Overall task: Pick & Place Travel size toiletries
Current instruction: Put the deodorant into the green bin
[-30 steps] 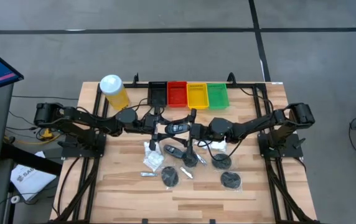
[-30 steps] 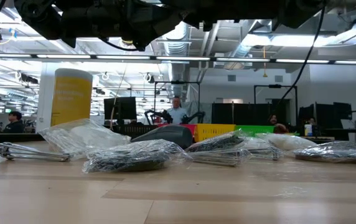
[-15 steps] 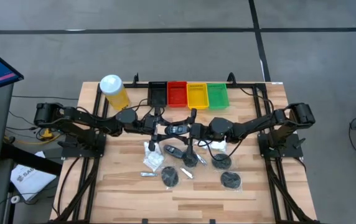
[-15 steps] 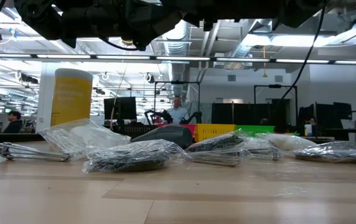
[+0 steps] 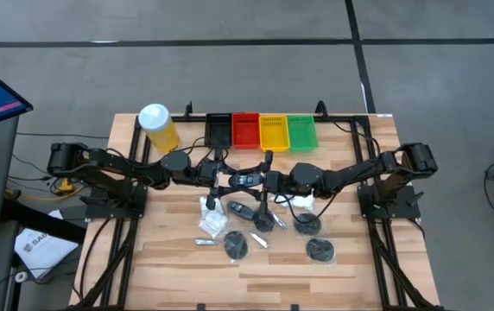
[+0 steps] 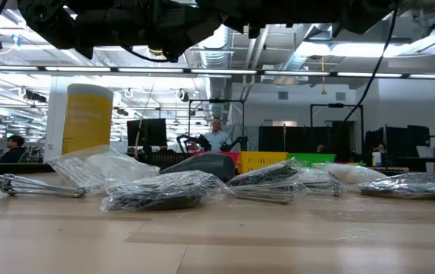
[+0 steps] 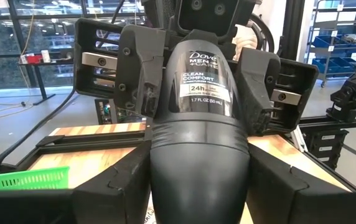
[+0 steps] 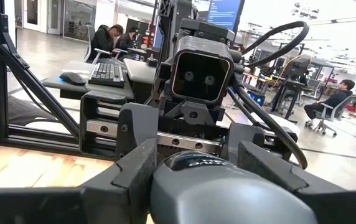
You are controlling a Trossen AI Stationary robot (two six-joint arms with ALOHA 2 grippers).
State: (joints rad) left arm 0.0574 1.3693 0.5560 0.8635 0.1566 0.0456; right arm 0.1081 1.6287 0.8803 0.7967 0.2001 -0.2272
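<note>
A black oval case (image 5: 245,179), a deodorant stick with a white label (image 7: 201,74), hangs level above the table's middle between both grippers. My left gripper (image 5: 227,178) is shut on one end and my right gripper (image 5: 267,180) on the other, the two facing each other. Below, on the wood, lie a second black oval case (image 5: 240,209), bagged black discs (image 5: 236,245) (image 5: 319,250), white sachets (image 5: 213,225) and a thin silver tube (image 5: 205,243). My left gripper pinches the case's rounded dark end (image 7: 200,162) between its two fingers, coming level from the table's left, fingers along the case. The case is lifted clear and lies level. My right gripper pinches the case's other end (image 8: 228,186), the labelled body, between its two fingers (image 7: 142,68), coming level from the table's right. The fingers lie along the case on its two narrow sides.
Black (image 5: 218,130), red (image 5: 245,131), yellow (image 5: 273,132) and green (image 5: 301,132) trays stand in a row at the far edge. A tall yellow canister (image 5: 159,128) with a white lid stands far left. Bare wood lies along the near edge (image 5: 273,276).
</note>
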